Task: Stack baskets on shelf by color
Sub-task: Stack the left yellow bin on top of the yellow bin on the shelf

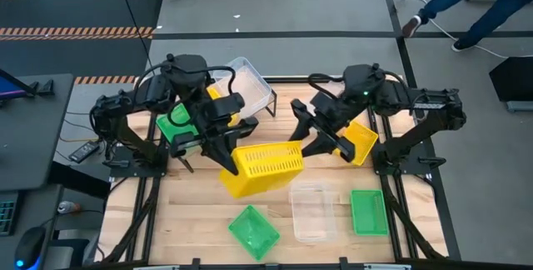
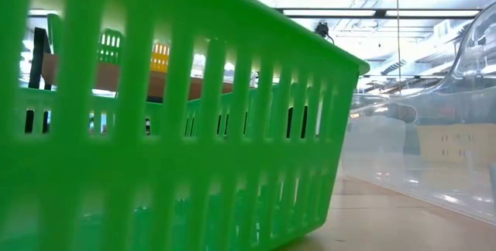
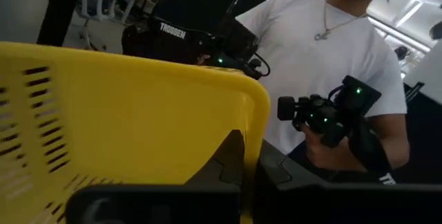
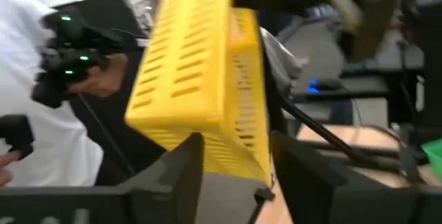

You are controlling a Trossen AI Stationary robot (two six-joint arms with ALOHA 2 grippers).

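Note:
My left gripper [image 1: 223,152] holds a yellow basket [image 1: 266,168] in the air over the middle of the table, tilted on its side. My right gripper [image 1: 310,139] is open at that basket's right end; in the right wrist view the basket's lower corner [image 4: 252,165] sits between its fingers. On the slanted plywood shelf [image 1: 281,103] rest a green basket [image 1: 176,124] at the left, a clear basket [image 1: 250,87] at the far side and a second yellow basket [image 1: 360,141] between them. My left gripper pinches the yellow basket's end wall near a rim corner [image 3: 252,124], with one finger [image 3: 231,160] on the inner face and the other behind the wall. The basket is lifted clear and tilted, its open side turned sideways. My right gripper: I cannot tell whether its fingers touch the basket.
On the near part of the table lie a green basket [image 1: 254,230], a clear basket [image 1: 311,212] and another green basket [image 1: 367,212]. The low view is filled by a green basket [image 2: 155,142] and a clear one [image 2: 434,127]. A person [image 3: 331,58] stands at the near side of the table holding a device.

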